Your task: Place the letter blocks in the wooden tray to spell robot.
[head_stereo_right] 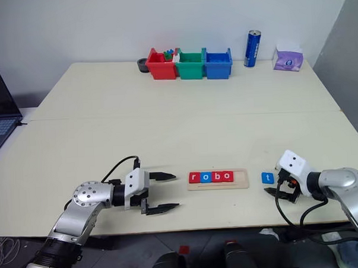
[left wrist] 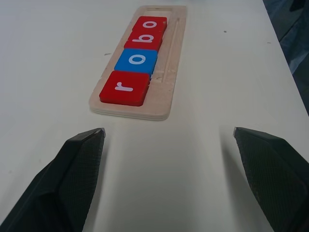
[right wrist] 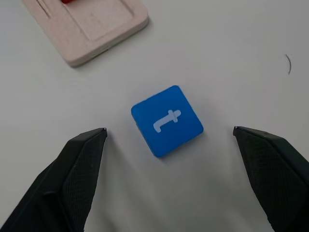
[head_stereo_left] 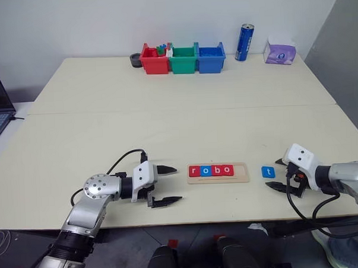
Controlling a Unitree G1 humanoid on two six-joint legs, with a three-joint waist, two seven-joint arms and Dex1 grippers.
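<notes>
The blue t block (right wrist: 167, 120) is lying flat on the table (head_stereo_left: 166, 122) beside the wooden tray (head_stereo_left: 218, 171), between the right gripper's (head_stereo_left: 280, 173) wide-spread fingers; the left gripper (head_stereo_left: 166, 185) is also gaping wide.

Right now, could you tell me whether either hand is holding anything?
Nothing: both hands are open. The t block lies free on the table before the right hand.

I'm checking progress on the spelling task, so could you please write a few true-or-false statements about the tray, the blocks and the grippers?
1. The wooden tray holds four letter blocks. True.
2. The t block already sits in the tray. False: it lies on the table, right of the tray.
3. The right gripper is shut on the t block. False: its fingers stand open on either side.
4. The left gripper is open and empty. True.
5. The t block is red. False: it is blue.
</notes>
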